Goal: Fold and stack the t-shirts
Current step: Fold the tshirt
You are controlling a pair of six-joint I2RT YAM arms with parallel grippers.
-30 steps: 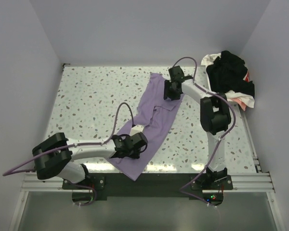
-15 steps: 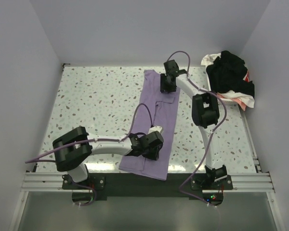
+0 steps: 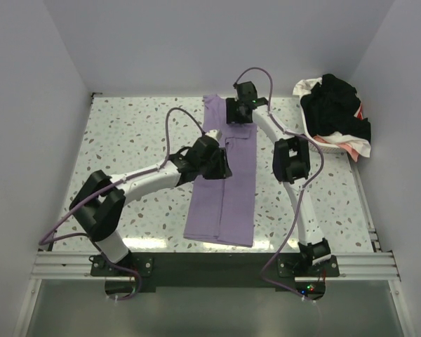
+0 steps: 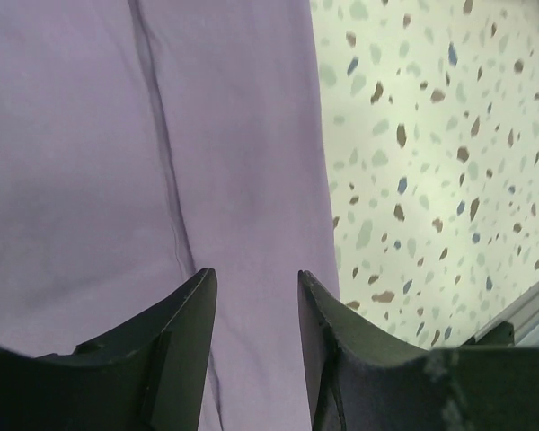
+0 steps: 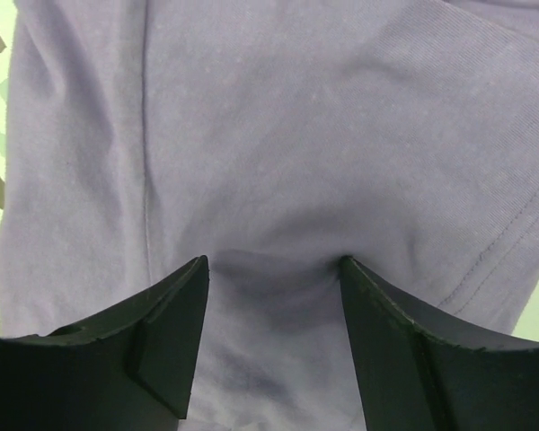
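Observation:
The lilac-purple t-shirt [image 3: 224,203] lies flat as a long folded strip running from the far side of the table toward the near edge. My left gripper [image 3: 214,163] hovers over the strip's middle, near its left edge. In the left wrist view its jaws [image 4: 256,274] stand apart with only flat cloth [image 4: 90,135] under them. My right gripper [image 3: 237,116] is at the strip's far end. In the right wrist view it [image 5: 271,260] is open wide, both tips resting on the cloth [image 5: 296,108], which dips slightly between them. More t-shirts, black [image 3: 337,105], white [image 3: 305,88] and pink-red [image 3: 352,145], are heaped at the back right.
The heap sits in a white basket [image 3: 328,145] at the table's back right corner. Speckled tabletop [image 3: 133,140] spreads to the left of the strip and shows beside it in the left wrist view [image 4: 431,162]. White walls close in three sides.
The strip swung from slanted to nearly straight. My left gripper let go of its near end, opened and moved up to the middle. My right gripper shifted left and opened wider.

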